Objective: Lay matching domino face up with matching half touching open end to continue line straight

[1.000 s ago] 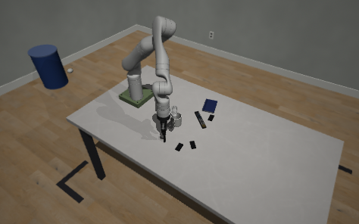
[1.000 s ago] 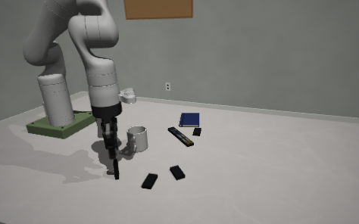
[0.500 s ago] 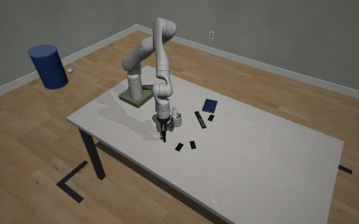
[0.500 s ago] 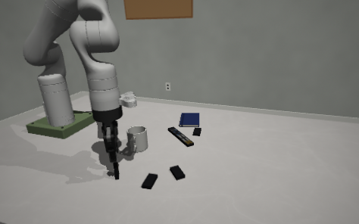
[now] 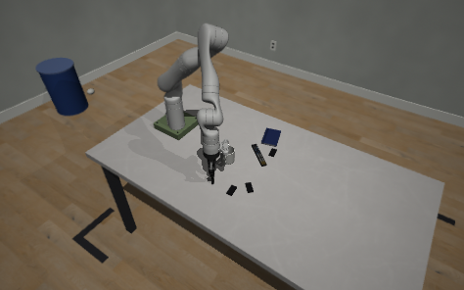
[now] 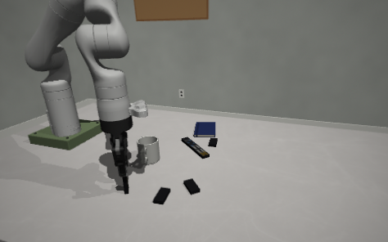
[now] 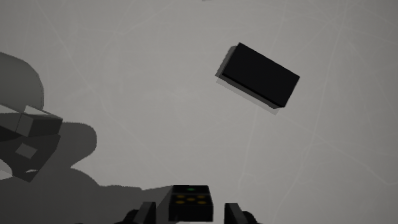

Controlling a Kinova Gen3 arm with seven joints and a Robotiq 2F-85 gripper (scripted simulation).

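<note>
Pip-marked domino (image 7: pixel 191 204) | between fingertips of tool (image 5: pixel 212 181) (image 6: pixel 126 190) (image 7: pixel 190 212), gap each side | fingers part-open, gripping nothing

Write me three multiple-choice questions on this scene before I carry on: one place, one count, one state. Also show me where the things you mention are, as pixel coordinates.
1. Where is the mug (image 5: pixel 228 156) (image 6: pixel 152 150) (image 7: pixel 17 82)?
A on the book
B between end effector (image 5: pixel 212 180) (image 6: pixel 126 190) (image 7: pixel 190 215) and domino line (image 5: pixel 258 155) (image 6: pixel 195 147)
C on the floor

2. How many black-topped dominoes lie flat apart from the line?
A three
B five
C one

3. The line's dominoes are:
A standing
B face down
C face up

1 B: top view shows it there.
2 A: two near the end effector, one beside the line.
3 C: coloured pips show.
</note>
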